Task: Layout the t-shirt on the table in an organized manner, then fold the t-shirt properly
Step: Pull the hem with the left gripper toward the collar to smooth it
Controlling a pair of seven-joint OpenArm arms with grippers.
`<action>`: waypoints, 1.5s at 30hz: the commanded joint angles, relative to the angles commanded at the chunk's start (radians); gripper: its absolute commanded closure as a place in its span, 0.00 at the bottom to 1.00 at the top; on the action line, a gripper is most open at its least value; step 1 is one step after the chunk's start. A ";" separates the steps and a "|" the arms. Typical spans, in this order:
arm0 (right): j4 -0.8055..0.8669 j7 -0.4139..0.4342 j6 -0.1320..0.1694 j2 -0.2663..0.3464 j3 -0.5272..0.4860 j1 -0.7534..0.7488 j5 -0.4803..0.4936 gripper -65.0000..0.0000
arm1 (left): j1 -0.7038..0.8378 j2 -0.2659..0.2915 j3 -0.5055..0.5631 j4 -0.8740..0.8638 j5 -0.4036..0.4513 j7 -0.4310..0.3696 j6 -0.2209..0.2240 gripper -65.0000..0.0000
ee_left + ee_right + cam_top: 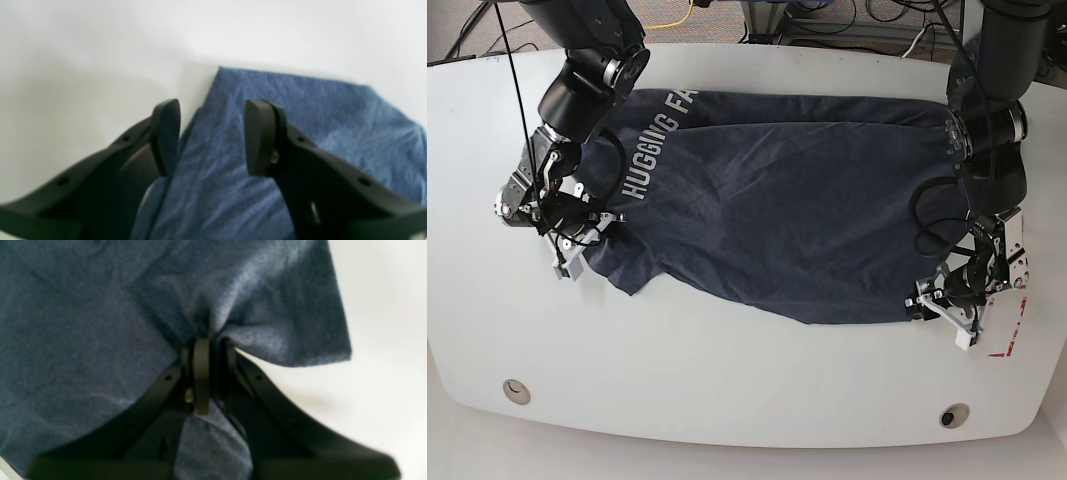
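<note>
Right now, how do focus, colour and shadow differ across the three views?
Left wrist: soft focus, t-shirt renders bright blue, faint shadow on the table. Right wrist: blurred, fabric dark near the fingers. Base: sharp, shirt looks near-black, lettering readable.

The t-shirt is dark navy-grey in the base view, with white block lettering reading "HUGGING FA" along one side. In both wrist views the same fabric looks a brighter, mottled blue, perhaps only a camera effect, since those views are blurred. The desk is plain white, with red tape near one edge. The left gripper and right gripper have matte black fingers.
</note>
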 joint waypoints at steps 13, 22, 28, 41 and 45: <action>0.002 0.000 0.000 0.000 0.000 0.000 0.002 0.92 | 0.028 -0.002 0.121 0.000 0.009 0.002 0.002 0.55; 0.002 0.000 0.000 -0.003 0.000 0.000 0.002 0.92 | 0.060 0.000 0.186 0.006 0.000 0.074 -0.005 0.55; 0.002 -0.002 0.000 -0.005 0.000 0.000 0.002 0.92 | 0.110 0.043 0.183 0.008 -0.002 0.121 -0.005 0.55; 0.002 -0.002 0.000 0.000 0.000 0.002 0.002 0.92 | 0.292 0.000 0.180 0.097 -0.043 0.150 -0.006 0.56; 0.002 -0.003 0.000 0.002 0.000 0.002 0.002 0.92 | 0.391 -0.040 0.180 0.265 -0.101 0.229 -0.006 0.56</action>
